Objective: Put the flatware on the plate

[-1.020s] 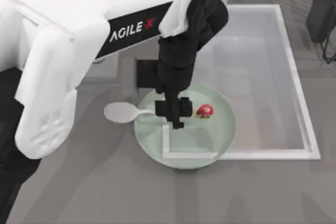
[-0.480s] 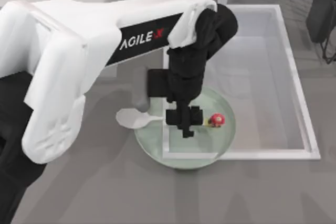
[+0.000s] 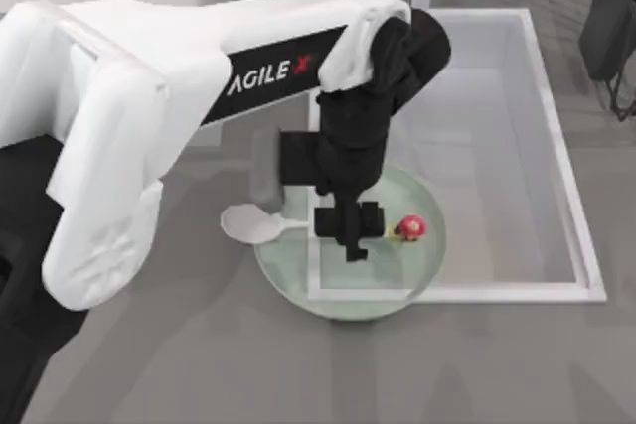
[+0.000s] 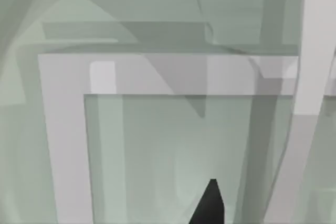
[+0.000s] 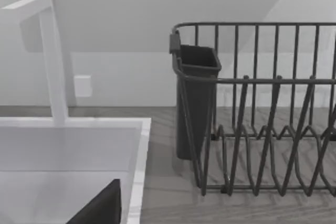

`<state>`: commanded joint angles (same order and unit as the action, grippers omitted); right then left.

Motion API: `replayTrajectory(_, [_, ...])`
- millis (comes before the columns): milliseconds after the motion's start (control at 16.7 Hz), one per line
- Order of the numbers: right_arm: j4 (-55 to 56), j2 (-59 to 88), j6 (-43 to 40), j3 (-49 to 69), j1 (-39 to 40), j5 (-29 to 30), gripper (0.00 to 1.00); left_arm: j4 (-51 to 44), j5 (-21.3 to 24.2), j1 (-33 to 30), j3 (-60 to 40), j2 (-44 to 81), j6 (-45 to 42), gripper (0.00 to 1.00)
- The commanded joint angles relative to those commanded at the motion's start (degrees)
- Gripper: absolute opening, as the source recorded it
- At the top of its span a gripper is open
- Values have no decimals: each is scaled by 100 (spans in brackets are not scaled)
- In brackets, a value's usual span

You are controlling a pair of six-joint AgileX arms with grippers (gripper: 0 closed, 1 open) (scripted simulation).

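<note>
The flatware, a white spoon, lies across the left rim of the pale green plate [image 3: 383, 290]. Its oval bowl [image 3: 248, 223] hangs outside the rim and its red ornament [image 3: 409, 227] is over the plate's right part. My left gripper [image 3: 350, 235] points straight down over the plate and is shut on the spoon's thin handle, which it hides. In the left wrist view a dark fingertip [image 4: 210, 205] shows above the translucent plate [image 4: 157, 156]. My right arm is out of the top view; a dark piece of its gripper [image 5: 100, 208] shows in the right wrist view.
The plate sits over the front left corner of a white-rimmed sink [image 3: 556, 146]. A faucet [image 5: 52, 56] stands behind the sink. A dark wire dish rack [image 5: 262, 124] with a cutlery cup [image 5: 194, 103] stands to the sink's right. Grey counter [image 3: 199, 345] lies in front.
My left gripper carried the spoon to the right, bringing the red ornament farther over the plate. Over the last half second it has barely moved.
</note>
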<state>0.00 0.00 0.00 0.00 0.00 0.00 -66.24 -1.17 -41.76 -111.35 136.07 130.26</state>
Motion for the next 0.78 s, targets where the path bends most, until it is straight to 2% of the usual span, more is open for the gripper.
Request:
replayTrajectory(420, [0, 0, 0, 0, 0, 0, 100, 0, 0, 0, 0, 0, 0, 98])
replayTrajectory(780, [0, 0, 0, 0, 0, 0, 100, 0, 0, 0, 0, 0, 0, 100])
